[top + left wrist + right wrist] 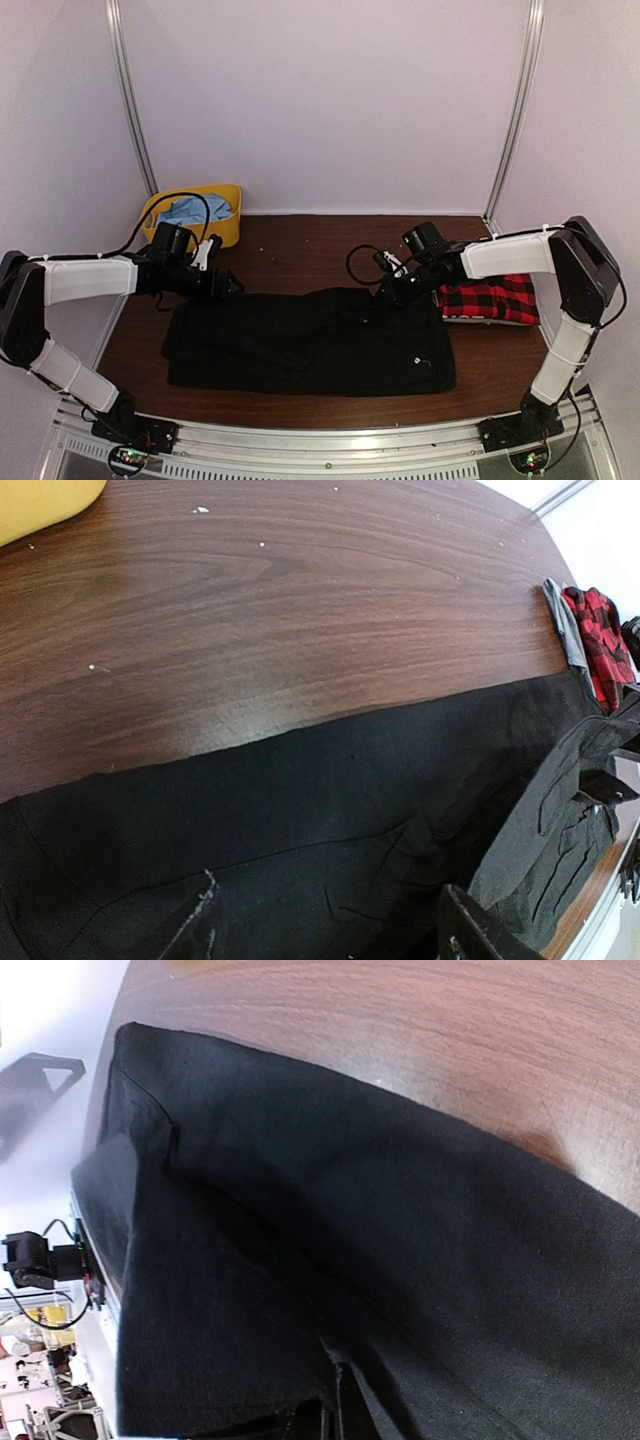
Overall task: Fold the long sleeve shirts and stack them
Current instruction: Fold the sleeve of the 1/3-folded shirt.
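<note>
Right gripper [391,289] is clenched on the far edge of the black shirt [310,345]. We see the cloth bunched & lifted a bit at its tips. From its wrist cam, black fabric runs right up to the fingers & fills most of the view. The rest of the shirt spreads flat below & to the left of this gripper, toward the arm bases. Just to its right lies the red/black plaid shirt [490,300], folded, beside the black shirt's corner. Left gripper [228,284] has its jaws apart w/ nothing between them, low over the shirt's far-left edge; we can't tell if it touches. Beyond it sits the yellow bin [232,195] w/ a blue cloth [195,210] inside, on the brown table [300,245].
</note>
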Available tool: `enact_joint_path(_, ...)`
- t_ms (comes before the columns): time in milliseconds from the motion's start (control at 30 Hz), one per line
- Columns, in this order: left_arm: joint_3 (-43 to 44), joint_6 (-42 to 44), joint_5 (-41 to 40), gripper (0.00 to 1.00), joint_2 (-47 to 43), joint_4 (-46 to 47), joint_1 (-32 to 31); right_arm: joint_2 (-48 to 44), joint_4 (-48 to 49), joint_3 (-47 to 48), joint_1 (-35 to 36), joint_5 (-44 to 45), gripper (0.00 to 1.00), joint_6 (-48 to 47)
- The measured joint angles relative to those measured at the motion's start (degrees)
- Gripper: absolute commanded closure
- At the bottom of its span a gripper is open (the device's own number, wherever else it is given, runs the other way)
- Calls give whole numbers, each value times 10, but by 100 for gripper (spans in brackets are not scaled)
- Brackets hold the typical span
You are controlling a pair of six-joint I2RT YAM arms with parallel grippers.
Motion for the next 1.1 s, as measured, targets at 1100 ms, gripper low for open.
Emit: enact_joint_path(1100, -2, -3, -4, 26, 4, 13, 0, 30, 61, -62, -108, -82, 92, 28)
